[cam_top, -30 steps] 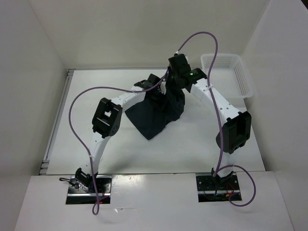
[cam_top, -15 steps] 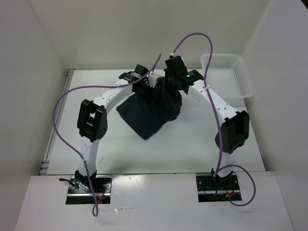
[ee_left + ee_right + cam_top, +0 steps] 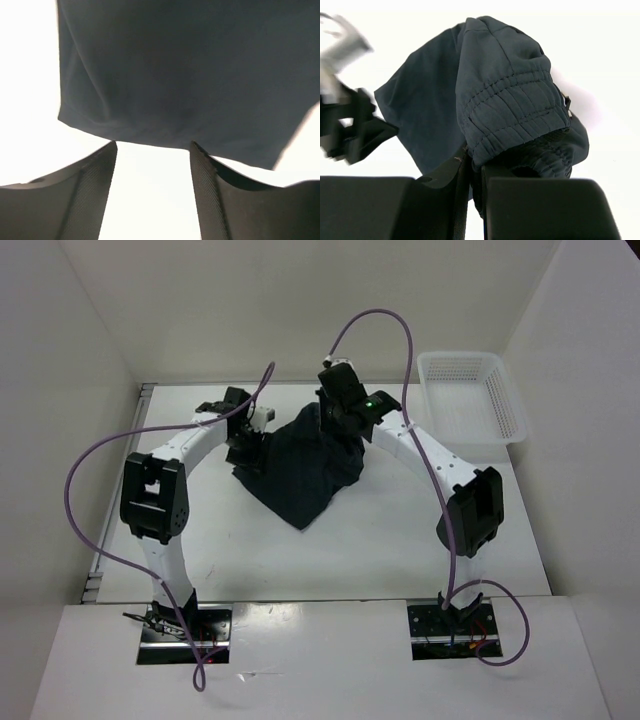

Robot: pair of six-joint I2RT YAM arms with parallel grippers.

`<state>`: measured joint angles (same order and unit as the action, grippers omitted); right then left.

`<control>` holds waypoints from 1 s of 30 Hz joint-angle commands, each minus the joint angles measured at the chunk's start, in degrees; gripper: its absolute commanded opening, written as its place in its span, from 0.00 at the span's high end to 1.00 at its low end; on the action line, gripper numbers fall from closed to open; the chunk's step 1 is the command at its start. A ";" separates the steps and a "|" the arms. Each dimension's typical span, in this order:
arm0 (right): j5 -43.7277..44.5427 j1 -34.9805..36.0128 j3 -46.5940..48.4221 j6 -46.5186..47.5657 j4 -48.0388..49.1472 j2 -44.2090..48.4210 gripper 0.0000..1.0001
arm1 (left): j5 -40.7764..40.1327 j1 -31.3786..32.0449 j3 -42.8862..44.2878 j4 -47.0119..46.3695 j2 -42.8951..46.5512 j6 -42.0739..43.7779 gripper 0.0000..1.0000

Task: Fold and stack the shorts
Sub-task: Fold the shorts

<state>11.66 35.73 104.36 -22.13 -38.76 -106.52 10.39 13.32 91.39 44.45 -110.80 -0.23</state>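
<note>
While the right claw [image 3: 474, 162] pinches the elastic waistband of the dark shorts [image 3: 300, 475], whose lower part lies draped on the table [image 3: 390, 540] near its far middle, the left claw [image 3: 152, 147] stands spread and empty just beside the hem.

White arm links [image 3: 425, 450], black joints [image 3: 150, 502] — purple cables [image 3: 375, 311]

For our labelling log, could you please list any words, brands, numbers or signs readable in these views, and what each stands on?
No readable text in any view.
Dark soft fabric shorts: no print or legible label shows.
White plastic lattice basket: no lettering shows.
</note>
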 commanded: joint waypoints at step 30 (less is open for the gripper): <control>-8.23 19.12 6.39 15.19 12.57 -14.24 0.84 | 0.24 -6.03 -9.30 -15.79 -9.61 0.23 0.82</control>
<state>5.74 53.28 107.59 -8.78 -30.35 -120.57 10.70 7.77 82.61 31.42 -116.68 -0.47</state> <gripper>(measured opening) 0.155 0.184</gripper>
